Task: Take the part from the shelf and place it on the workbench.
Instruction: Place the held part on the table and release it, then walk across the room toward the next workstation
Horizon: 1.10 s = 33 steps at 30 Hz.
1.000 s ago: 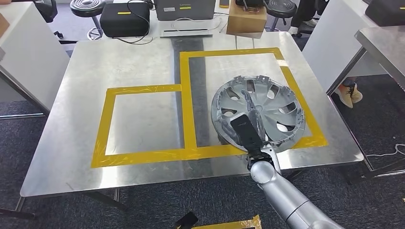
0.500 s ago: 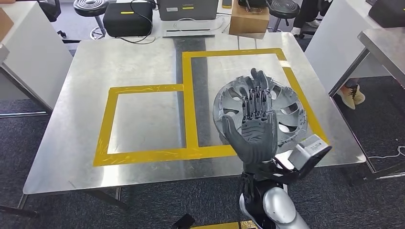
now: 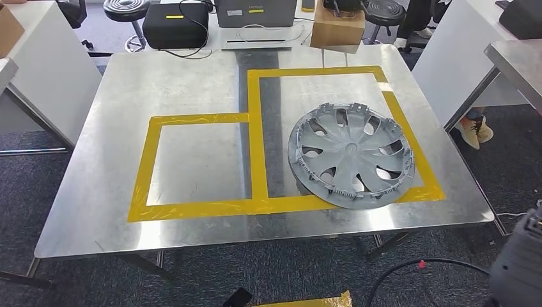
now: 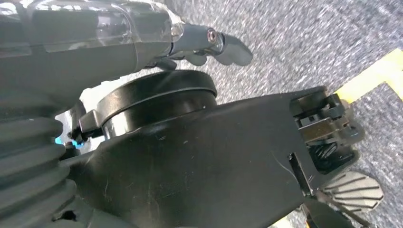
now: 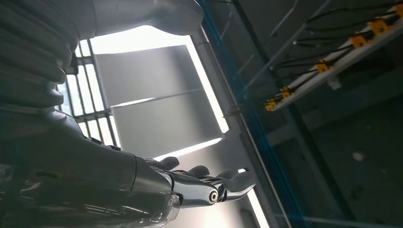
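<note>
Head view: hubcap [image 3: 351,156] lies flat on workbench [image 3: 192,83], at 3 o'clock — right hand [image 5: 209,186] empty, fingers apart; left hand [image 4: 209,45] unclear.

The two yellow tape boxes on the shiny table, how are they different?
The right tape box is taller and reaches further toward the table's back edge; the left tape box is shorter and squarer. The right one has the grey wheel cover lying in it, its rim crossing the tape at the front; the left one has only bare metal inside. Both are yellow tape on the workbench and share a middle strip.
</note>
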Available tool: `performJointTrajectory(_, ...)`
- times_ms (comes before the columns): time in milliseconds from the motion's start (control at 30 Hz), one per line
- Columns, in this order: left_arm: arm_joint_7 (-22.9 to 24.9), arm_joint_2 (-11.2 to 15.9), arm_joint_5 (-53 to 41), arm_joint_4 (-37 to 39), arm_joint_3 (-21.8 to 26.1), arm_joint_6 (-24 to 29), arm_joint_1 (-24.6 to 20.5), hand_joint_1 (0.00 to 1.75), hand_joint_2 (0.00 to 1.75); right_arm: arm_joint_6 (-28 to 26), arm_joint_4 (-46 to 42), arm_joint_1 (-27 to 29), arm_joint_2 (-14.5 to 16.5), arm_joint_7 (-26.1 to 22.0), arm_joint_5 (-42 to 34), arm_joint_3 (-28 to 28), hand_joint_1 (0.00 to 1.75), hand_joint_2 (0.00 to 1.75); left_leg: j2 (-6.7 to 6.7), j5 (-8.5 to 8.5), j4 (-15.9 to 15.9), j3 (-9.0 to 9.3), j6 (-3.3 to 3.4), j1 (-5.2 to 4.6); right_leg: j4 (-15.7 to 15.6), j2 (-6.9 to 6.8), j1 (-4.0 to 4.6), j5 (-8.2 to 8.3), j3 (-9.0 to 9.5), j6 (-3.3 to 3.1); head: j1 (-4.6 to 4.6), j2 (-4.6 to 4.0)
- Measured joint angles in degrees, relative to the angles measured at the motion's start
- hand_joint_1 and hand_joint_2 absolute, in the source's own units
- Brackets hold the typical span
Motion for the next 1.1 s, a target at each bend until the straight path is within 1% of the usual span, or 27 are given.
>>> performJointTrajectory(100,0.0,0.37,2.82,0.05,1.55,-0.46,0.18,0.0,0.0,-1.96,-4.89,3.78,-1.38,-0.01,0.6,-2.66,0.0,1.75,0.15,-0.05,0.04,0.06,0.01,-0.04,-0.06,0.02,-0.01,0.03,0.06,0.03,-0.01,0.0)
performJointTrajectory(167,0.0,0.77,4.44,0.13,2.68,-0.29,0.57,0.0,0.0,-3.12,-5.63,6.39,-1.97,-0.01,0.53,-4.02,0.0,1.75,0.32,-0.18,0.09,0.21,0.53,-0.25,-0.46,0.05,-0.16,0.28,0.3,0.4,-0.02,0.0)
performJointTrajectory(233,0.01,1.23,5.41,0.26,3.61,-0.16,1.08,0.0,0.0,-3.95,-5.63,8.97,-2.38,-0.01,0.41,-5.1,0.0,1.75,0.54,0.35,-0.88,0.74,1.35,-0.33,-1.08,0.13,-0.29,0.51,0.8,0.94,-0.05,0.0)
performJointTrajectory(267,0.01,1.4,5.57,0.34,3.94,-0.16,1.26,0.0,0.0,-4.2,-5.63,10.07,-2.55,-0.01,0.44,-5.46,0.0,1.75,0.67,0.89,-1.73,1.11,1.64,-0.24,-0.84,0.27,-0.3,0.05,0.83,1.04,-0.07,0.0)
performJointTrajectory(300,0.01,1.55,5.6,0.43,4.16,-0.17,1.37,0.0,0.0,-4.4,-5.63,10.94,-2.73,0.04,0.5,-5.75,0.0,1.75,0.77,1.36,-2.55,1.44,1.89,-0.11,0.07,0.46,-0.29,-0.96,0.55,1.05,-0.07,0.0)
performJointTrajectory(333,0.01,1.62,5.57,0.49,4.34,-0.2,1.43,0.0,0.0,-4.59,-5.63,11.64,-2.96,0.09,0.6,-6.0,0.0,1.75,0.85,1.68,-3.07,1.64,2.03,0.0,2.56,0.69,-0.3,-2.8,-0.43,1.02,-0.05,0.0)
performJointTrajectory(400,0.0,1.71,5.54,0.6,4.78,-0.23,1.54,0.0,0.0,-4.87,-5.63,12.64,-3.31,0.28,0.87,-6.45,0.0,1.75,0.84,1.84,-3.25,1.62,2.15,-0.1,9.42,0.98,-0.25,-6.54,-3.18,1.13,-0.03,0.0)
performJointTrajectory(433,0.0,1.76,5.53,0.65,5.06,-0.26,1.63,0.0,0.0,-4.99,-5.63,12.99,-3.48,0.38,1.01,-6.64,0.0,1.75,0.83,1.86,-3.21,1.57,2.12,-0.15,12.46,1.04,-0.25,-7.78,-4.32,1.25,-0.03,0.0)
performJointTrajectory(467,0.0,1.82,5.53,0.71,5.3,-0.27,1.72,0.0,0.0,-5.08,-5.63,13.2,-3.57,0.46,1.12,-6.75,0.0,1.75,0.82,1.89,-3.16,1.53,2.06,-0.18,13.76,1.05,-0.28,-7.88,-4.69,1.37,-0.03,0.0)
performJointTrajectory(500,0.0,1.86,5.53,0.77,5.45,-0.29,1.79,0.0,0.0,-5.17,-5.63,13.3,-3.64,0.52,1.17,-6.8,0.0,1.75,0.8,1.94,-3.08,1.48,1.94,-0.13,13.26,1.04,-0.34,-6.95,-4.21,1.47,-0.03,0.0)
performJointTrajectory(533,0.0,1.9,5.53,0.83,5.57,-0.3,1.83,0.0,0.0,-5.26,-5.63,13.31,-3.7,0.57,1.19,-6.84,0.0,1.75,0.75,1.98,-2.96,1.44,1.75,-0.03,11.07,1.04,-0.43,-5.25,-2.94,1.58,-0.03,0.0)
performJointTrajectory(567,0.0,1.92,5.5,0.87,5.62,-0.3,1.84,0.0,0.0,-5.35,-5.63,13.32,-3.71,0.61,1.13,-6.87,0.0,1.75,0.68,1.99,-2.81,1.4,1.46,0.09,7.52,1.03,-0.59,-3.12,-1.02,1.69,-0.03,0.0)
performJointTrajectory(600,0.0,1.96,5.41,0.9,5.63,-0.3,1.84,0.0,0.0,-5.41,-5.63,13.38,-3.71,0.64,0.88,-6.87,0.0,1.75,0.54,1.99,-2.61,1.29,1.05,0.12,3.87,1.13,-0.62,-1.62,0.94,1.74,0.03,0.0)
performJointTrajectory(633,0.0,2.01,5.28,0.91,5.64,-0.29,1.82,0.0,0.0,-5.41,-5.63,13.49,-3.71,0.57,0.44,-6.86,0.0,1.75,0.4,2.06,-2.4,1.12,0.57,0.09,1.11,1.26,-0.66,-0.66,2.25,1.55,0.09,0.0)
performJointTrajectory(667,0.0,2.07,5.13,0.92,5.64,-0.22,1.81,0.0,0.0,-5.23,-5.63,13.68,-3.7,0.31,-0.32,-6.84,0.0,1.75,0.3,2.2,-2.24,0.9,0.06,0.0,-0.47,1.4,-0.63,-0.4,2.84,1.19,0.15,0.0)
performJointTrajectory(700,0.0,2.18,5.01,0.93,5.64,-0.08,1.81,0.0,0.0,-4.82,-5.62,13.88,-3.69,-0.19,-1.34,-6.82,0.0,1.75,0.23,2.45,-2.18,0.68,-0.46,-0.08,-0.73,1.54,-0.49,-0.55,2.73,0.66,0.2,0.0)
performJointTrajectory(767,0.0,2.49,5.05,0.96,5.64,0.41,1.86,0.0,0.0,-3.13,-5.56,14.15,-3.65,-1.75,-3.96,-6.78,0.0,1.75,0.37,2.73,-2.14,0.29,-1.25,0.03,-0.55,1.53,-0.42,-0.19,1.88,-0.54,0.2,0.0)
performJointTrajectory(800,0.0,2.72,5.23,0.97,5.64,0.67,1.88,0.0,0.0,-1.96,-5.53,14.18,-3.63,-2.55,-5.45,-6.77,0.0,1.75,0.57,1.95,-1.53,-0.11,-1.49,0.13,-0.49,1.46,-0.36,0.15,1.5,-1.15,0.18,0.0)
performJointTrajectory(833,0.0,2.94,5.47,0.98,5.66,0.91,1.9,0.0,0.0,-0.75,-5.49,14.18,-3.61,-3.24,-6.88,-6.78,0.0,1.75,0.77,0.32,0.07,-0.85,-1.62,0.19,-0.52,1.39,-0.33,0.53,1.04,-1.71,0.16,0.0)
performJointTrajectory(867,0.0,3.16,5.74,0.98,5.68,1.14,1.89,0.0,0.0,0.44,-5.45,14.17,-3.58,-3.78,-8.36,-6.78,0.0,1.75,0.95,-2.11,2.95,-1.99,-1.66,0.19,-0.51,1.32,-0.23,0.94,0.53,-2.19,0.14,0.0)
performJointTrajectory(900,0.0,3.37,5.98,0.99,5.7,1.33,1.89,0.0,0.0,1.78,-5.4,14.19,-3.56,-4.26,-9.79,-6.78,0.0,1.75,1.05,-4.83,6.75,-3.34,-1.65,0.13,-0.49,1.28,-0.04,1.35,-0.06,-2.52,0.12,0.0)
performJointTrajectory(933,0.0,3.55,6.17,0.99,5.72,1.51,1.88,0.0,0.0,3.05,-5.32,14.2,-3.54,-4.62,-11.03,-6.77,0.0,1.75,1.05,-6.96,10.5,-4.52,-1.59,0.07,-0.45,1.26,0.17,1.75,-0.67,-2.71,0.12,0.0)
performJointTrajectory(967,0.0,3.71,6.3,1.01,5.73,1.69,1.88,0.0,0.0,4.3,-5.21,14.2,-3.51,-4.91,-12.22,-6.76,0.0,1.75,1.04,-8.11,13.2,-5.12,-1.46,-0.03,-0.39,1.23,0.4,2.12,-1.25,-2.82,0.11,0.0)
performJointTrajectory(1000,0.0,3.85,6.38,1.02,5.73,1.82,1.87,0.0,0.0,5.46,-5.05,14.22,-3.44,-5.15,-13.13,-6.76,0.0,1.75,1.04,-8.04,13.91,-4.74,-1.23,-0.16,-0.29,1.22,0.62,2.45,-1.77,-2.87,0.11,0.0)
performJointTrajectory(1033,0.0,3.95,6.4,1.03,5.73,1.93,1.86,0.0,0.0,6.39,-4.87,14.24,-3.31,-5.3,-13.9,-6.75,0.0,1.75,1.03,-6.96,12.53,-3.27,-0.9,-0.32,-0.17,1.21,0.8,2.72,-2.22,-2.88,0.11,0.0)
performJointTrajectory(1067,0.0,4.04,6.34,1.04,5.72,2.0,1.83,0.0,0.0,7.24,-4.67,14.26,-3.15,-5.45,-14.56,-6.75,0.0,1.75,1.03,-5.27,9.14,-0.75,-0.46,-0.55,-0.02,1.22,0.94,2.95,-2.57,-2.85,0.11,0.0)
performJointTrajectory(1100,0.0,4.21,6.22,1.04,5.72,2.05,1.74,0.0,0.0,8.07,-4.45,14.28,-2.95,-5.64,-15.17,-6.74,0.0,1.75,1.02,-4.04,4.87,2.1,0.07,-0.8,0.13,1.21,1.06,3.15,-2.85,-2.74,0.1,0.0)
